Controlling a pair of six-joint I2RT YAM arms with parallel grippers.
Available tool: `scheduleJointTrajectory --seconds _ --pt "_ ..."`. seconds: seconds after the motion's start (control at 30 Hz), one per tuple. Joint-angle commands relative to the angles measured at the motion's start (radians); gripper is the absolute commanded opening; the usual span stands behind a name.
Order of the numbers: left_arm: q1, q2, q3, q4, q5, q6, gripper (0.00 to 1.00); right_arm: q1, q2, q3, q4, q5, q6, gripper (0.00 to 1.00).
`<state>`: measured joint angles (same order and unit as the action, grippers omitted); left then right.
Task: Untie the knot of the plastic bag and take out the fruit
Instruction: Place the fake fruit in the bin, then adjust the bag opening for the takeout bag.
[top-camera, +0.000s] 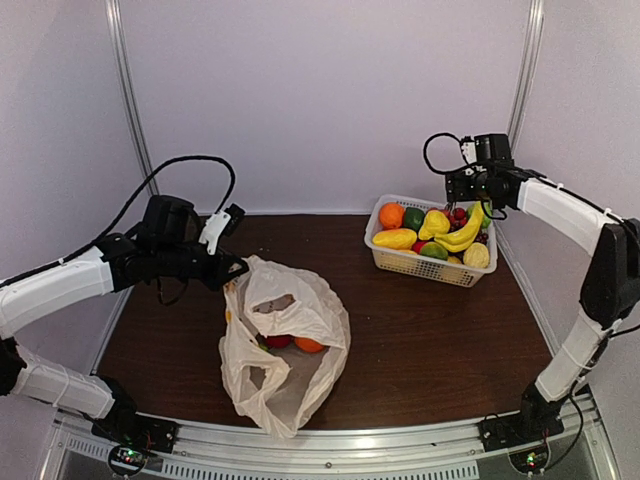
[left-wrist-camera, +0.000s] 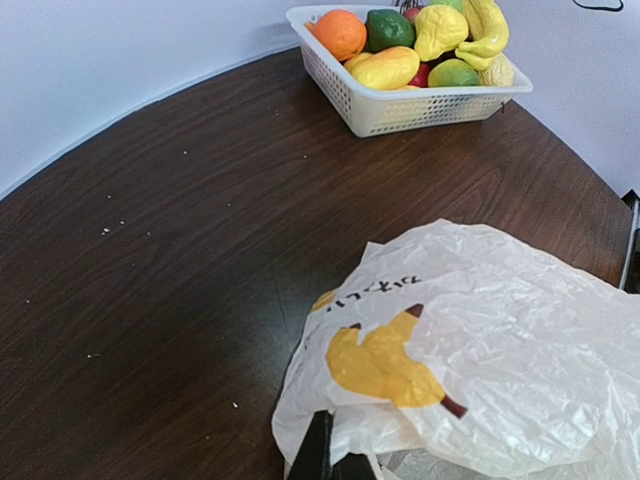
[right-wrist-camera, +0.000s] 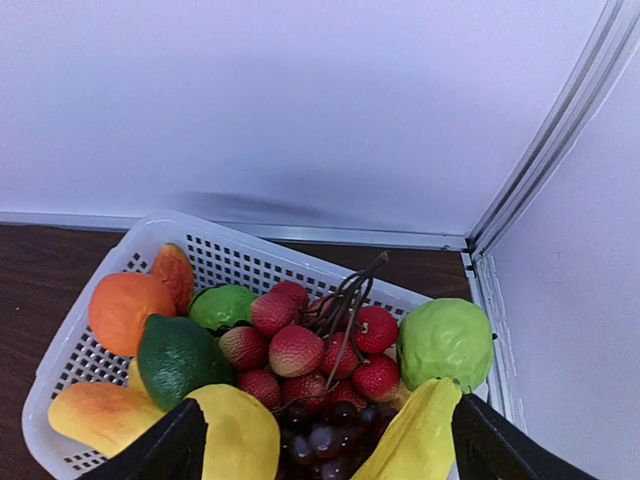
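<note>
No tied knot shows. The plastic bag (top-camera: 300, 300) lies slack at about 7 o'clock on the table (top-camera: 430, 330), its loop handles loose and its mouth gaping, so the step in hand looks to be emptying it. The left gripper (top-camera: 234, 272), pressed together, pinches the bag's rim at the bag's 11 o'clock. The right gripper (top-camera: 478, 208) hangs spread wide and holding nothing over the basket (top-camera: 425, 266) at 1 o'clock. To do this well, the left should probably hold that rim up and taut so the mouth stays open. The right should reach in through the opening and close on one piece, clear of the thin film. The bag holds a red fruit (top-camera: 278, 341) and an orange fruit (top-camera: 309, 345), touching, near its middle. The basket is nearly full: an orange (top-camera: 391, 214), a dark green fruit (top-camera: 413, 217), a banana bunch (top-camera: 462, 236), a mango (top-camera: 394, 239), a light green fruit (right-wrist-camera: 445, 342), small red berries (right-wrist-camera: 296, 350) and a grape bunch (right-wrist-camera: 325, 435).
</note>
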<state>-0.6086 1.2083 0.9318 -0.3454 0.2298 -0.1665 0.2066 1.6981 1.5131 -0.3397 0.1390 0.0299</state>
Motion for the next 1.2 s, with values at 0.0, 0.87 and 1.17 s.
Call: scheduleJointTrajectory --seconds 0.0,0.87,1.17 --pt "0.004 0.004 0.015 0.035 0.059 0.001 0.00 0.074 -0.117 -0.067 0.026 -0.136 -0.061 0.87" --pt "-0.097 -0.021 -0.011 0.099 0.214 0.064 0.00 0.952 -0.301 -0.115 -0.155 -0.202 -0.038 0.94" --pt "-0.101 -0.015 -0.013 0.099 0.209 0.062 0.00 1.156 -0.212 -0.047 -0.197 0.046 -0.060 0.99"
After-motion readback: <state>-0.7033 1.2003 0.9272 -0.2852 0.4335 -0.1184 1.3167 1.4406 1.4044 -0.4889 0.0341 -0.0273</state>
